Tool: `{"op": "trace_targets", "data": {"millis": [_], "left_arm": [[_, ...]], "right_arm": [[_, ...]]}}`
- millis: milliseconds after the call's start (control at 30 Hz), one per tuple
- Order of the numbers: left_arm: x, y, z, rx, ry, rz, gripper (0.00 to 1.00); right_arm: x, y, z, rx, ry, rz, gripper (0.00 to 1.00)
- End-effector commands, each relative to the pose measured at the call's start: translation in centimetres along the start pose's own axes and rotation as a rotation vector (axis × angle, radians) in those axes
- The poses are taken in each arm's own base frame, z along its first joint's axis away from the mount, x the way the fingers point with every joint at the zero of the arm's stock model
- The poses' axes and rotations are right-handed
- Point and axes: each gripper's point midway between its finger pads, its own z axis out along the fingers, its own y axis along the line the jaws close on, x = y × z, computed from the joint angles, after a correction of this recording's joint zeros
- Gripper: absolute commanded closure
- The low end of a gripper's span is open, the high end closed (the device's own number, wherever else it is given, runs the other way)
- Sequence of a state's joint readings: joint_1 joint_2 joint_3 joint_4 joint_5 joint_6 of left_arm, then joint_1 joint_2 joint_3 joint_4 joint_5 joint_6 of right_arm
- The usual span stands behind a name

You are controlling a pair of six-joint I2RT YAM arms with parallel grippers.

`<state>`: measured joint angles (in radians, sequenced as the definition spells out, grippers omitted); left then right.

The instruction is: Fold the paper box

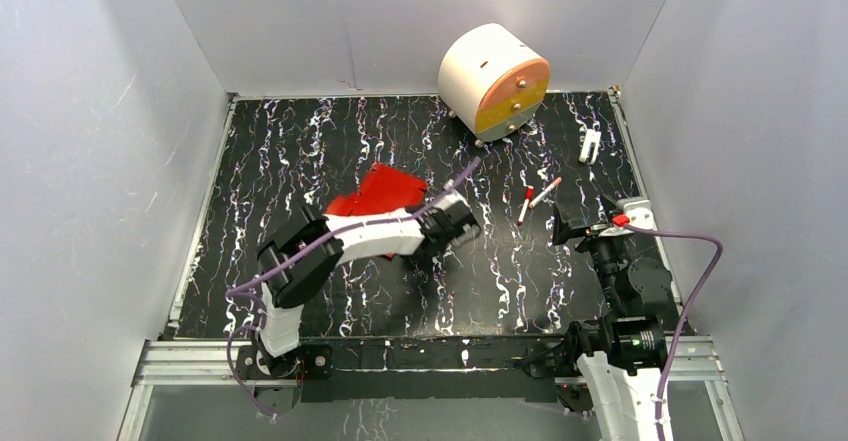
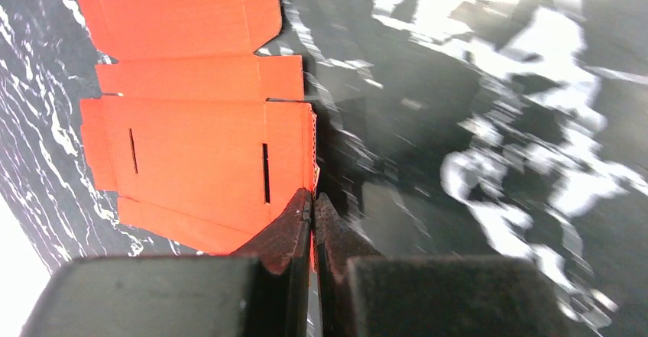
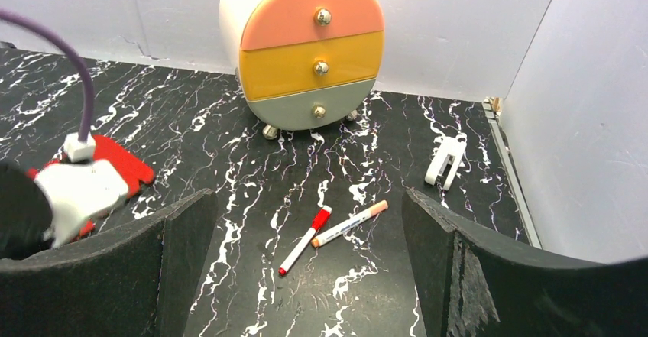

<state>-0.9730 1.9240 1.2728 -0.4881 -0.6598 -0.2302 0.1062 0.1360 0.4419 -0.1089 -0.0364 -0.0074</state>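
The paper box (image 1: 378, 193) is a flat bright red creased sheet with flaps and slots, lying on the black marbled table left of centre. The left wrist view shows it up close (image 2: 199, 123). My left gripper (image 2: 313, 199) is shut on the sheet's near right edge, with a thin red strip showing between the closed jaws. From above, the left arm reaches across the sheet and the gripper (image 1: 452, 229) sits at its right side. My right gripper (image 3: 306, 260) is open and empty, resting at the right of the table (image 1: 575, 226). A corner of the sheet (image 3: 126, 167) shows in the right wrist view.
A white drum with orange, yellow and grey drawers (image 1: 495, 81) stands at the back, also in the right wrist view (image 3: 306, 50). Two pens (image 1: 526, 204) (image 3: 306, 239) lie between the arms. A small white clip (image 1: 590, 145) lies back right. White walls enclose the table.
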Motion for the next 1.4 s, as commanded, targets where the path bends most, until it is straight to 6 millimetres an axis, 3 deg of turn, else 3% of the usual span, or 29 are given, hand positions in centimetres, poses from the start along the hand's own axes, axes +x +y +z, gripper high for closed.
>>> {"op": "trace_targets", "data": {"millis": [0,67,167,367,600,767,1033,1133,1367], "left_arm": [[-1.8,-2.3,-6.1,0.022,-0.142,0.058,1.0],[-1.5,-4.3,-7.8,0.051,-0.18,0.101,1.0],[-0.8,-5.7,-9.2,0.085,-0.201,0.12,0.97],[-0.1,-4.8,-11.6,0.169,-0.228,0.021,0.64],[0.8,-3.6,-13.4,0.256,-0.26,-0.122,0.47],[1.7,-1.5,-11.5,0.322,-0.198,-0.309,0.43],[2.9,1.8,-6.6,0.384,-0.108,-0.569,0.41],[3.2,2.2,-5.0,0.425,-0.061,-0.649,0.42],[4.6,1.6,-3.4,0.466,-0.024,-0.72,0.44]], "right_arm": [[-1.2,-0.1,0.2,0.007,-0.034,-0.003,0.01],[-1.0,-0.2,0.3,0.008,-0.023,-0.003,0.01],[-0.8,-0.1,0.5,0.004,-0.003,0.0,0.01],[-0.7,0.1,1.0,-0.009,0.033,0.004,0.01],[-0.2,1.5,2.4,-0.078,0.135,0.088,0.01],[3.9,2.5,4.8,-0.123,0.379,0.168,0.01],[9.7,6.7,8.5,-0.352,0.618,0.334,0.05],[11.6,8.6,10.0,-0.441,0.659,0.385,0.06],[15.1,13.0,13.5,-0.597,0.743,0.384,0.13]]}}
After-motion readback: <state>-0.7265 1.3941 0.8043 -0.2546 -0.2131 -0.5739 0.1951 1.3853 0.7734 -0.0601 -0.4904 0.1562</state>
